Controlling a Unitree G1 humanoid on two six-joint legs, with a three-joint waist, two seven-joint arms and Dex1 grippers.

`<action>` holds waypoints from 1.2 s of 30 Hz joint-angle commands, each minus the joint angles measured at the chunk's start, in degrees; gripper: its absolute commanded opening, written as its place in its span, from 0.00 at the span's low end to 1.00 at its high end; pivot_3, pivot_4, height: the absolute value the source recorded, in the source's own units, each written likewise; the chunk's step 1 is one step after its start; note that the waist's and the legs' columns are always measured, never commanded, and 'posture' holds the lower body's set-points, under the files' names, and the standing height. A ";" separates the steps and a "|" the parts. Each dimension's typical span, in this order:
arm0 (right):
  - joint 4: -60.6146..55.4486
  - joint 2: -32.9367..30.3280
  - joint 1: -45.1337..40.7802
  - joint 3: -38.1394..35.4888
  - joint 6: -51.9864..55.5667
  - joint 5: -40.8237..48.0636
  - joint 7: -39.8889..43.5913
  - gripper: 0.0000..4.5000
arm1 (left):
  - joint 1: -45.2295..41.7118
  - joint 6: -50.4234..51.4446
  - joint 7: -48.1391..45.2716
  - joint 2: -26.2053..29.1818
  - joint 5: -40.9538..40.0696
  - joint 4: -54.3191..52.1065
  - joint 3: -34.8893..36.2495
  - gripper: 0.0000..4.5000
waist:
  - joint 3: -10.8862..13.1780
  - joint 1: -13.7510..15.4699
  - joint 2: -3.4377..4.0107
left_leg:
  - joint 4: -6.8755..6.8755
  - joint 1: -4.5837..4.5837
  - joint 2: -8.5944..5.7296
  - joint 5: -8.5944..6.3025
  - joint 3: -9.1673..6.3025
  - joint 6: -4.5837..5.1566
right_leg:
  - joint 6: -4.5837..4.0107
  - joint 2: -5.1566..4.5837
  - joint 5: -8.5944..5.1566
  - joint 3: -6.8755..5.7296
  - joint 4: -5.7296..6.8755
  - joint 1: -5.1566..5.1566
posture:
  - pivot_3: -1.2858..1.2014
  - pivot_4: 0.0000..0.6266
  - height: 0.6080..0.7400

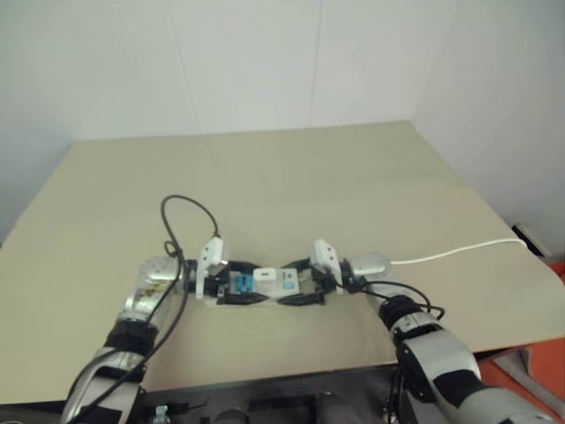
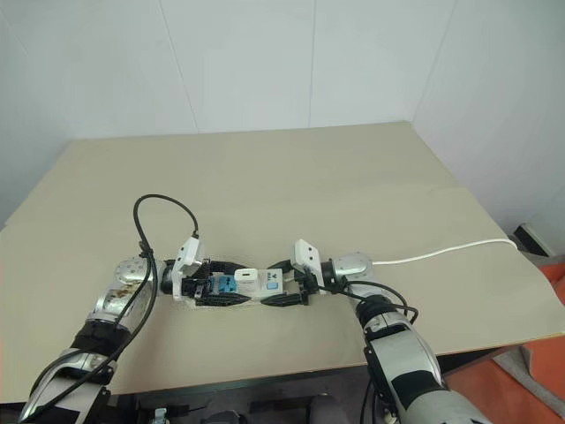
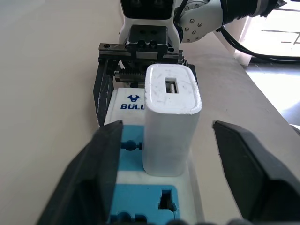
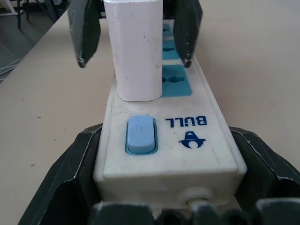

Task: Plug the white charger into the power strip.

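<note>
Nearest the head camera, the two arms are reaching in over the near edge of the tan table point(image 1: 291, 168) and meeting at its middle; going from left to right, the left gripper point(image 3: 166, 154) is coming first, its two black fingers point(image 3: 101, 154) standing apart on either side of the white charger point(image 3: 171, 124) with a clear gap on each side, so it is open and gripping nothing. Next, the charger is standing upright in the power strip point(image 4: 187, 154), seated in a blue socket (its slotted top face is pointing up in the left wrist view); in the head views it is showing as a small white block point(image 2: 246, 276) between the two grippers. Further right, the strip's end with the blue switch point(image 4: 139, 135) and the printed name is sitting between the fingers of the right gripper point(image 4: 168, 187), which is clamping the strip's sides; a thin white cord point(image 1: 459, 252) is running from beside that hand across the table toward its right edge.
</note>
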 commanded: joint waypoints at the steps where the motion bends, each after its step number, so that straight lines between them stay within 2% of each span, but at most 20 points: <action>1: -1.12 0.25 -0.57 -0.56 0.18 0.43 0.67 0.76 | 0.07 3.01 -0.59 0.85 -2.01 -2.99 1.32 0.97 | 0.00 0.00 0.00 | 0.00 -0.01 0.00 0.00 0.00 0.00 | 0.00 0.00 0.00 0.00 -0.01 -0.01 | 0.52 0.24 1.00; 5: -1.10 0.39 -0.51 -0.51 0.14 0.41 0.68 0.76 | -1.15 7.14 -1.21 2.88 -4.75 -8.25 3.04 0.99 | 0.00 -0.02 0.00 | -0.01 -0.12 0.01 0.00 0.00 0.00 | 0.00 0.00 0.00 0.00 0.01 -0.14 | 0.52 0.24 1.00; 10: -1.02 0.38 -0.65 -0.45 1.89 0.51 1.30 0.76 | -7.87 21.46 -6.67 10.93 -11.27 -11.96 5.33 0.99 | 0.02 -0.05 -0.02 | -0.01 -0.28 0.02 0.00 -0.01 0.00 | 0.00 0.02 0.00 -0.02 0.07 -0.31 | 0.52 0.24 1.00; 12: -1.09 0.32 -0.67 -0.43 2.53 0.39 1.23 0.92 | -9.92 21.04 -6.49 11.97 -11.91 -11.18 7.00 1.00 | 0.02 -0.08 -0.02 | -0.01 -0.27 0.01 0.00 0.00 0.00 | 0.01 0.02 0.00 -0.03 0.03 -0.28 | 0.52 0.24 1.00; 14: -1.62 0.37 -0.43 -0.55 2.91 0.15 -0.35 0.99 | -11.81 19.86 -5.83 12.84 -11.36 -9.55 8.48 1.00 | 0.02 -0.07 -0.02 | -0.01 -0.25 0.01 0.00 0.00 0.00 | 0.01 0.01 0.00 -0.02 -0.01 -0.25 | 0.52 0.24 1.00; 25: -8.11 -2.91 1.53 -2.46 5.19 2.59 -0.49 0.99 | -12.72 16.87 -5.62 15.25 -8.85 -5.05 9.77 1.00 | 0.03 0.16 -0.01 | -0.03 -0.41 0.00 0.01 0.00 -0.01 | 0.00 0.00 0.00 -0.04 -0.04 -0.37 | 0.52 0.24 1.00; 36: -28.43 -13.75 8.64 -5.67 15.56 8.98 0.49 0.99 | -11.42 17.68 -6.12 18.55 -8.02 -3.85 10.06 1.00 | 0.06 1.28 0.00 | -0.01 -0.55 0.01 0.00 0.00 -0.01 | 0.01 -0.01 0.00 -0.09 -0.05 -0.46 | 0.52 0.24 1.00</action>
